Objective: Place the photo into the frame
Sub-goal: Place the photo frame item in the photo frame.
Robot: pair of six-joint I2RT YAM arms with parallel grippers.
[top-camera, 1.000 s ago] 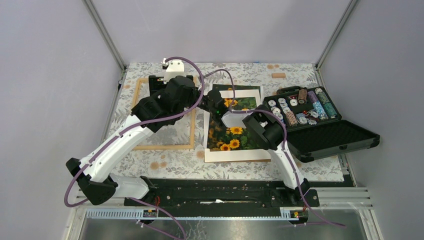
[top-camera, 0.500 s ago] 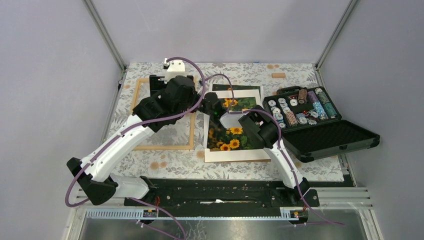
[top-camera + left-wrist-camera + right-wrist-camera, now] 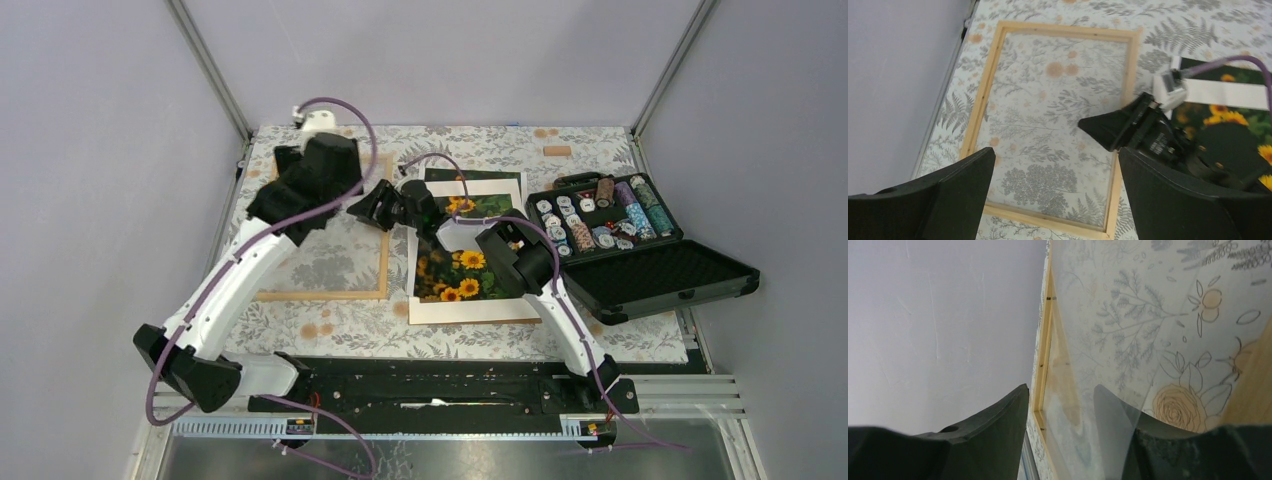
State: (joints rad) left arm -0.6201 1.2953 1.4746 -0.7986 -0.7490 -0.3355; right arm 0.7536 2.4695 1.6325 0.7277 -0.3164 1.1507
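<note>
Photo [image 3: 465, 272]: lies flat on a white mat [image 3: 470, 310] just right of the frame [image 3: 320, 294], fully outside it, nothing gripping it. Frame lies flat on the table [image 3: 330, 330], with the tabletop pattern showing through it.

Left gripper [image 3: 1055, 156] hangs above the frame, fingers spread wide, empty. Right gripper [image 3: 1060, 392] sits low over the frame's right rail, fingers parted, nothing clamped. The edge of the clear pane [image 3: 1058, 125] shows in the gap; can't tell if it touches.

Handling, my guess: thin print, so light, floppy, slick on the mat and easy to crease. Pinch gently at the edge or corner nearest the frame and peel that up first. Then slide it across, don't carry it dangling.
</note>
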